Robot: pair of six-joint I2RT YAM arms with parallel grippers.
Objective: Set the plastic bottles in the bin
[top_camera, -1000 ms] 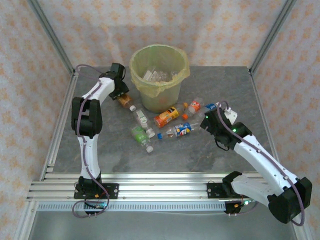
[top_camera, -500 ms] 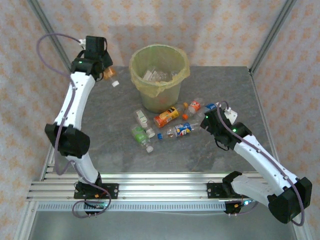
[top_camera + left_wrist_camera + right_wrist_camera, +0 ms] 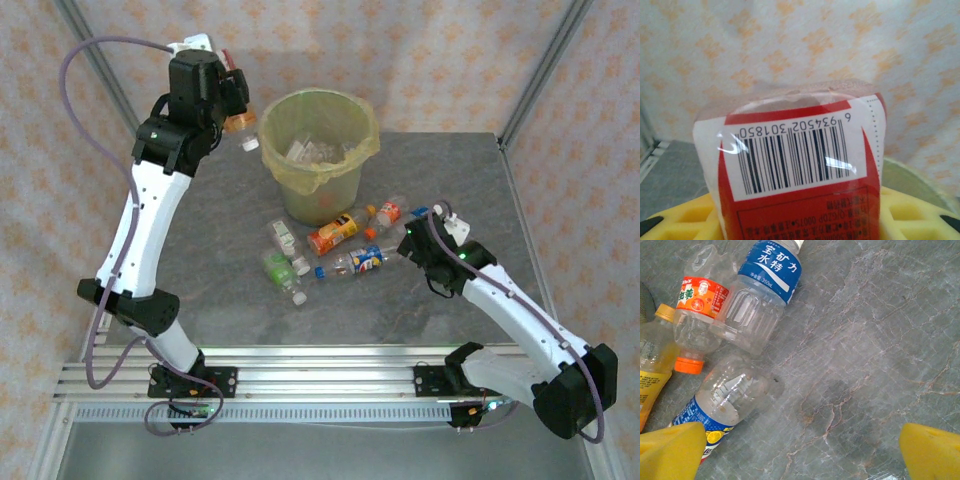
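Note:
My left gripper is raised high, just left of the bin's rim, and is shut on an orange-tinted plastic bottle with a white cap. In the left wrist view that bottle shows a red label and a barcode between my yellow fingers. The bin with its yellow-green liner stands at the back centre. Several plastic bottles lie in front of it, among them an orange one and a blue-capped one. My right gripper is open and low beside them, with bare table between its fingertips.
In the right wrist view, a blue-labelled bottle, an orange-capped one and a blue-and-yellow-labelled one lie left of the open fingers. A green-labelled bottle and a white-labelled one lie further left. Clear bottles rest inside the bin. Metal frame posts flank the table.
My left arm has lifted the orange bottle from the table left of the bin up to beside its rim. My right arm has hardly moved.

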